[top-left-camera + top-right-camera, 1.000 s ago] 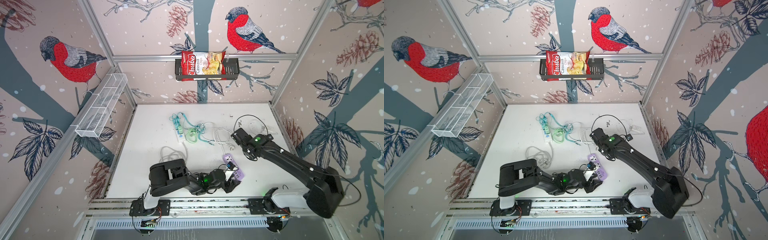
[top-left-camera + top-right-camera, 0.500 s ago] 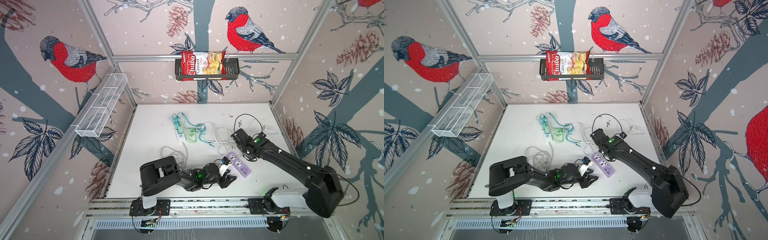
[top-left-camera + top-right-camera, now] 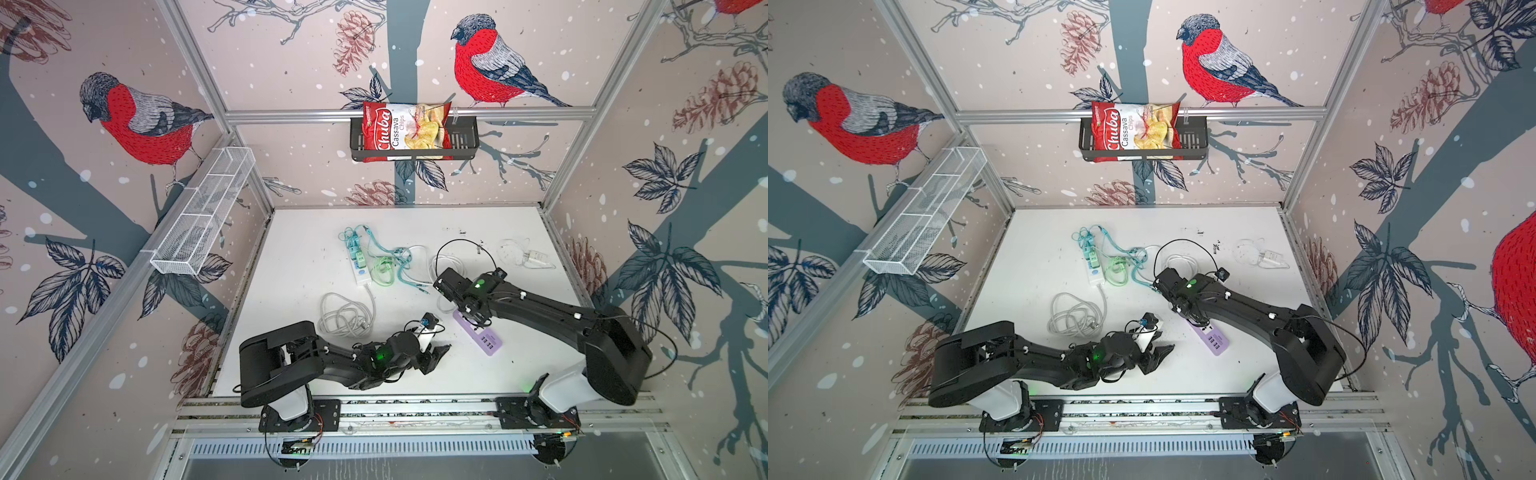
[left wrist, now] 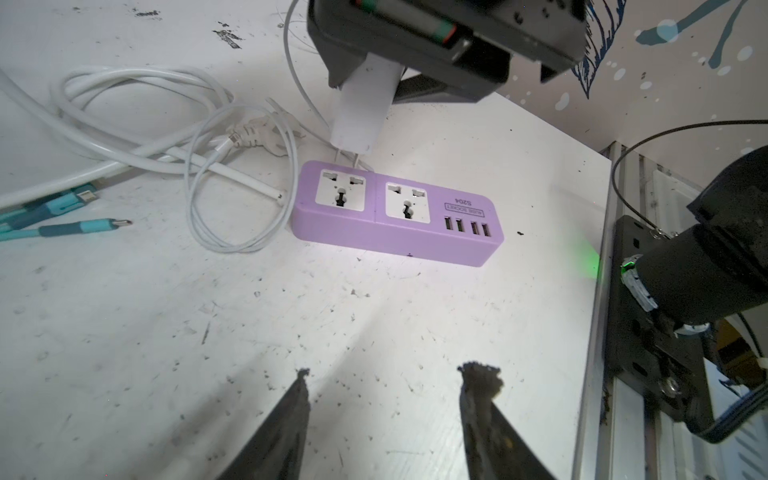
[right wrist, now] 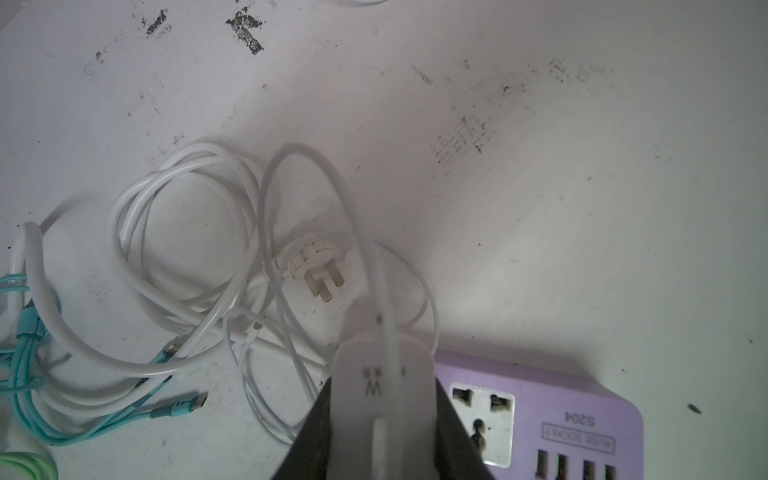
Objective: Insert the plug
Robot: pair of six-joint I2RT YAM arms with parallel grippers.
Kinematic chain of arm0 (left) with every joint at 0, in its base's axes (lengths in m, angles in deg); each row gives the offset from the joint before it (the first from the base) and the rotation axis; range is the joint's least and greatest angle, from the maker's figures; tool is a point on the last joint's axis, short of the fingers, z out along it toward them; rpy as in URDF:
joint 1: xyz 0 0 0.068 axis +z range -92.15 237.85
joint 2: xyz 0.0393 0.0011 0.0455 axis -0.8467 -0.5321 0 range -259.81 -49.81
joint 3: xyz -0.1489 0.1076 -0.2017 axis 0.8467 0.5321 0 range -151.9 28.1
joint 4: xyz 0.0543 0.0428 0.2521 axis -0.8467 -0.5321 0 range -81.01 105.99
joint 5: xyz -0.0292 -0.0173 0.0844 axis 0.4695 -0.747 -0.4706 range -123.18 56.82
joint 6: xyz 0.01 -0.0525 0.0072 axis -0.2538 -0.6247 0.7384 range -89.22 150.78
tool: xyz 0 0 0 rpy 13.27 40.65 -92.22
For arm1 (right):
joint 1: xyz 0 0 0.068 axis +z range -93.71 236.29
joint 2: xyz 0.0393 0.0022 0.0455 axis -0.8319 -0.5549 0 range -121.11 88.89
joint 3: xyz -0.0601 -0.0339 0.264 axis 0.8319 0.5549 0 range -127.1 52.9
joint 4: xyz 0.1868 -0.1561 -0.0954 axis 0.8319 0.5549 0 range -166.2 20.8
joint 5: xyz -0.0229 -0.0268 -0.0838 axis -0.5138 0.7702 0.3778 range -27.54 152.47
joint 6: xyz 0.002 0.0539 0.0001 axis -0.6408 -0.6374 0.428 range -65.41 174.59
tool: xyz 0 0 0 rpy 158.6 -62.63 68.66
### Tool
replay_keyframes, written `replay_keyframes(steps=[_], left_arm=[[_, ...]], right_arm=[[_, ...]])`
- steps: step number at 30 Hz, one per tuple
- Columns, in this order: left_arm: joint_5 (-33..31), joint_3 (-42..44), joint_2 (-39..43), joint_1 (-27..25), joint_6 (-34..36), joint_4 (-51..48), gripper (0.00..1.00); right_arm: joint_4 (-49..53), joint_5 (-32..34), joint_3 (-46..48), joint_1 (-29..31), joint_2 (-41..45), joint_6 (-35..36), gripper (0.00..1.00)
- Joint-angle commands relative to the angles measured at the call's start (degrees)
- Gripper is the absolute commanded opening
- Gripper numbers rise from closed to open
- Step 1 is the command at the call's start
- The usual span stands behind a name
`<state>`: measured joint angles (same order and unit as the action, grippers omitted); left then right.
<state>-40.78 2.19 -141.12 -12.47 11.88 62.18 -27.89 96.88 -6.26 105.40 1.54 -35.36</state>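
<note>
Insertion is not yet done: the purple power strip [image 4: 399, 224] lies with both sockets empty, and the right gripper [image 5: 384, 432], clamped on the white plug [image 4: 361, 108], holds its prongs at the end socket's edge. The left gripper [image 4: 390, 382] hangs nearby, jaws apart, empty. The mesh tray [image 3: 203, 216] looks empty; the black basket [image 3: 461, 141] holds a chips bag [image 3: 405, 131].

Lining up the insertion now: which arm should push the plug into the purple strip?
Right. The right gripper is shut on the white plug, prongs pointing down close over the purple power strip's end socket. The left gripper is open, empty and short of the strip; at most it could steady it.
</note>
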Motion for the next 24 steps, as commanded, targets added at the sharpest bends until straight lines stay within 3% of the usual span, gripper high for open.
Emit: replay_keyframes(steps=[1,3,12,20,24], left_arm=[[-1.37,0.42,0.34,0.01,1.49,2.19,0.57],[-1.71,0.12,0.05,0.10,1.73,2.63,0.57],[-2.48,-1.40,-2.12,0.51,1.23,4.52,0.56],[-3.59,-2.69,-5.04,0.70,2.25,6.90,0.57],[-1.92,-6.28,-7.91,4.98,3.61,6.85,0.57]], right_arm=[[3.95,4.26,-1.81,1.18,-0.35,-3.14,0.00],[4.34,5.10,-2.44,1.21,0.48,-2.55,0.00],[-3.04,-3.29,1.99,-0.06,4.67,4.50,0.00],[-7.84,-6.31,8.44,-1.18,8.20,5.39,0.00],[-6.85,-5.70,8.97,-2.50,11.78,6.73,0.00]])
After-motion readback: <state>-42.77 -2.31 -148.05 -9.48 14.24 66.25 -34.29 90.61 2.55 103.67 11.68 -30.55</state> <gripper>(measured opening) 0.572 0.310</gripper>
